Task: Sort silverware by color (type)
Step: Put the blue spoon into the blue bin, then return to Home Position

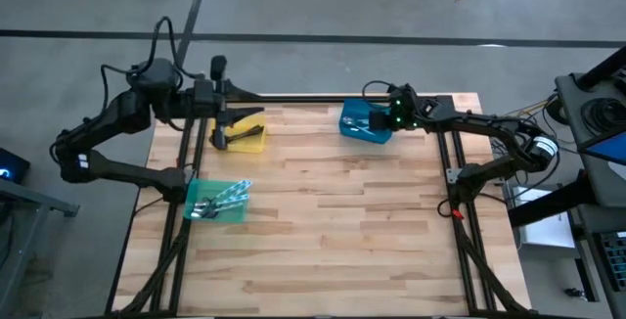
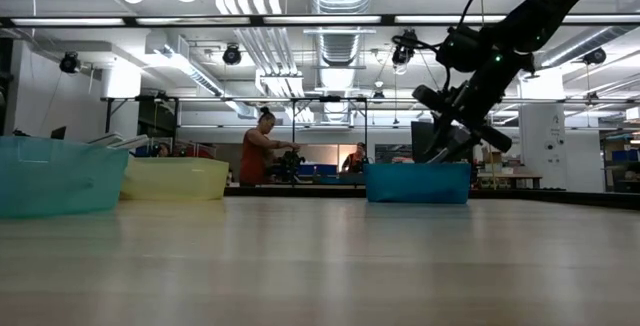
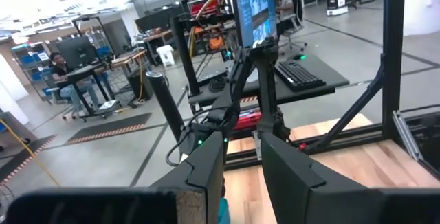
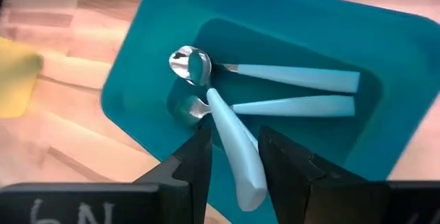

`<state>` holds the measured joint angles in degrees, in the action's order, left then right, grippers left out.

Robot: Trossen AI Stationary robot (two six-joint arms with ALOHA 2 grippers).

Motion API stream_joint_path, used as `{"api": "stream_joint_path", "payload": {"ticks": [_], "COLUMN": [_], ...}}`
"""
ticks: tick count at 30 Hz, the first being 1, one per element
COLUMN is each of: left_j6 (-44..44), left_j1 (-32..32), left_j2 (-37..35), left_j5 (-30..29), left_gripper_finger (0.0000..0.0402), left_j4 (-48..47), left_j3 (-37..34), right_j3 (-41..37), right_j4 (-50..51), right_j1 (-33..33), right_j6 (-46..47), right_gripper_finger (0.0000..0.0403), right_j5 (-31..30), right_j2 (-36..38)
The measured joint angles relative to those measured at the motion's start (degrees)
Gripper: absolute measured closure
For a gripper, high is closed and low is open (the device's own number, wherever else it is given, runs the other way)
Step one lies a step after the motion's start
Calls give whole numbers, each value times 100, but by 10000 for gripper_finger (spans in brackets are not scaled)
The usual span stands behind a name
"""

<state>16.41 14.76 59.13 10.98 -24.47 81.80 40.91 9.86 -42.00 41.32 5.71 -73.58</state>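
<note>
My right gripper point(image 4: 232, 157) hangs over the blue bin point(image 4: 137, 80) at the far edge of the wooden surface point(image 1: 333, 211), fingers narrowly parted around the handle of a light-blue spoon point(image 4: 234, 145) that slants into the bin; whether they touch it I cannot tell. Two more light-blue spoons point(image 4: 289, 90) lie side by side on the bin's floor just beyond, bowls close together. My left gripper point(image 1: 223, 115) waits above the yellow bin point(image 1: 250, 139) at the far left corner, fingers slightly apart and holding nothing. Utensils with patterned teal-and-white handles rest in the green bin point(image 1: 235, 215) by the left edge. Behind the surface, people point(image 2: 262, 146) work at benches under the workshop's ceiling ducts
</note>
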Motion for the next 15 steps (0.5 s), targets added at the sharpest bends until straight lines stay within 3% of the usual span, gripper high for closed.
{"api": "stream_joint_path", "payload": {"ticks": [7, 15], "left_j6": [-73, -150], "left_j1": [0, 0], "left_j2": [-2, 35], "left_j5": [1, 0], "left_gripper_finger": [320, 320], "left_j4": [-2, -7], "left_j3": [0, 0], "right_j3": [255, 264], "right_j4": [755, 785], "right_j1": [44, 140], "right_j6": [-291, -515], "right_gripper_finger": [293, 293], "right_j5": [-557, -737], "right_j2": [0, 94]}}
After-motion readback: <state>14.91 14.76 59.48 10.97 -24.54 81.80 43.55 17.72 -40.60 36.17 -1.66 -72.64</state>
